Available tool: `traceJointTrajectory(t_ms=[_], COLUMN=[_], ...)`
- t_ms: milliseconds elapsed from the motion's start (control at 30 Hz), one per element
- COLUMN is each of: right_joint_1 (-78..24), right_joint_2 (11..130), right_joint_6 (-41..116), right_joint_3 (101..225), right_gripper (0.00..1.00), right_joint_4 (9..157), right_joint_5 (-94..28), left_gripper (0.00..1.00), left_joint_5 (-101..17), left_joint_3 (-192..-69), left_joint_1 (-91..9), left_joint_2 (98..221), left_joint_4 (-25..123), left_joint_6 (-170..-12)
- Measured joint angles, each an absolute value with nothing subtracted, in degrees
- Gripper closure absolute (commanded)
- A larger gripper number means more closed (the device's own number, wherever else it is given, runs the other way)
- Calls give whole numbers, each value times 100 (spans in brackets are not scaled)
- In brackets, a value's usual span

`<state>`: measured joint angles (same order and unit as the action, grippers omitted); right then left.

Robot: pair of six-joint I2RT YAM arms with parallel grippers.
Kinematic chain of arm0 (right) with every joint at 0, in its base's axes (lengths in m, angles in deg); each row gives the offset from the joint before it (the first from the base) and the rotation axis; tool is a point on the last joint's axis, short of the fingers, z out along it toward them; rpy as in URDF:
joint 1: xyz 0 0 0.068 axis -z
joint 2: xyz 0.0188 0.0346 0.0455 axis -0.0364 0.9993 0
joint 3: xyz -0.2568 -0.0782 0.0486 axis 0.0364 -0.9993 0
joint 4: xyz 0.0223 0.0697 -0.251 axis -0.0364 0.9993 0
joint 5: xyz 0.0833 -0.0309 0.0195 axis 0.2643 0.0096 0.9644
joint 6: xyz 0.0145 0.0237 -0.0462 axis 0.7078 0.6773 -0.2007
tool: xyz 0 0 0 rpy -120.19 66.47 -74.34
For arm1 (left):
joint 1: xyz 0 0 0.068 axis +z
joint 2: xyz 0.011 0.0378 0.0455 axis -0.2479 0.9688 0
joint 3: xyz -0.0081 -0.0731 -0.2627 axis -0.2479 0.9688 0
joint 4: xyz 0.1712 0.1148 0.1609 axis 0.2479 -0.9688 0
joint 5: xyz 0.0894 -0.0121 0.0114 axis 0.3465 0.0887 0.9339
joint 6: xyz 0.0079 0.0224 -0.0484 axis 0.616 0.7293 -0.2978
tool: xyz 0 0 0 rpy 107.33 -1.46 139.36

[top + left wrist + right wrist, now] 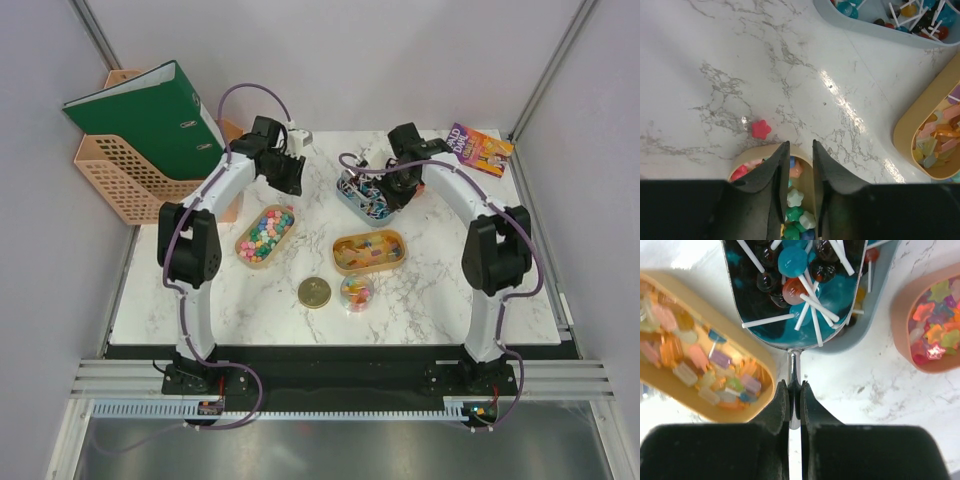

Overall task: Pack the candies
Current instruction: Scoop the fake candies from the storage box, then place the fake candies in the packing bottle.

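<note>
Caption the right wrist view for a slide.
Right pincer shut on the scoop by its handle, bowl loaded with lollipops.

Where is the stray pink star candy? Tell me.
In the left wrist view, the pink star candy lies alone on the marble table, just beyond the star-candy tray's rim, left of the left tool.

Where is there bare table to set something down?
Free: the table's near-left corner, the near strip before the lid and jar, and the patch right of the yellow tray. Crowded: the middle, between that tray, the star tray and the lollipop tray.
</note>
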<state>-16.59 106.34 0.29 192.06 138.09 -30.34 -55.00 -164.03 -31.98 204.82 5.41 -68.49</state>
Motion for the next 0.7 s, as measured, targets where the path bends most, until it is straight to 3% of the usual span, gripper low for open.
traceJointTrajectory(t_ms=[67,167,333,367,400,700], right_joint_1=[-1642,-1624,-1637,-1661,-1701,-2385], right_joint_2=[10247,9648,8621,8476,8321,7875], right_joint_6=[-338,-942,-2026,-2190,-2380,-3381], right_joint_3=[18836,18233,17263,17140,17024,16885], right_gripper=[100,100,100,100,100,100], right_joint_4=[13778,13885,14316,14377,14482,15380], right_joint_5=[-3027,-3073,-3300,-3386,-3497,-4638], left_gripper=[59,40,28,22,2,0], left_joint_5=[-5321,-4973,-4457,-4396,-4350,-3316], left_joint_3=[-16377,-16279,-16014,-15944,-15892,-15765], left_joint_1=[-3200,-3198,-3198,-3198,-3198,-3205], left_joint_2=[20336,20133,20006,20001,20001,19993], left_joint_4=[537,523,521,517,506,506], left_joint_6=[-6790,-6733,-6746,-6752,-6768,-7251])
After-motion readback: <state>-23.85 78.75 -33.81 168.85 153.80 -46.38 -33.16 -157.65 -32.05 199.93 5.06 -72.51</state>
